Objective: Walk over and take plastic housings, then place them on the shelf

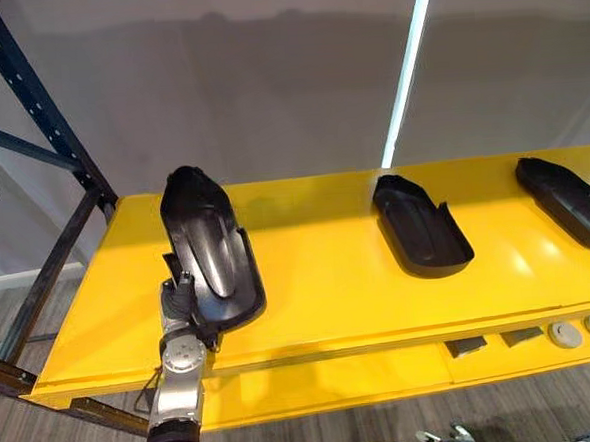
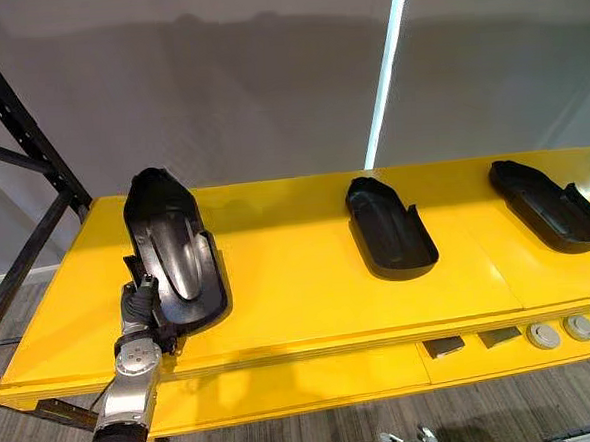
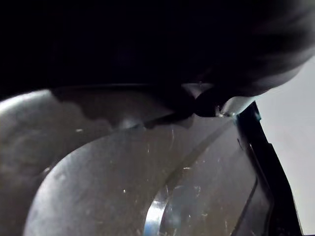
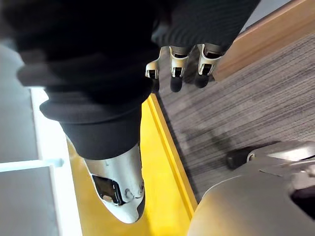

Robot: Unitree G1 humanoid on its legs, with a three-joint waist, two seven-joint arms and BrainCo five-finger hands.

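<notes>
Yellow metal shelf [image 1: 329,279] bears three black plastic housings, glossy elongated shells with raised rims. The middle housing [image 1: 421,225] and right housing [image 1: 564,199] lie flat, hollow side up, well apart. The left housing [image 1: 209,251] is held tilted over the shelf's left end, its lower end pinched by the left robot hand [image 2: 138,303]. The right robot hand [image 4: 176,56] hangs relaxed and empty.

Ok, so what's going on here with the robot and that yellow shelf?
The robot's left hand grips the near end of a black plastic housing, held tilted over the left end of the yellow shelf. I cannot tell whether it touches the shelf yet. A second housing and a third housing lie further right on the shelf. The right hand hangs low over the floor, fingers relaxed, holding nothing.
</notes>
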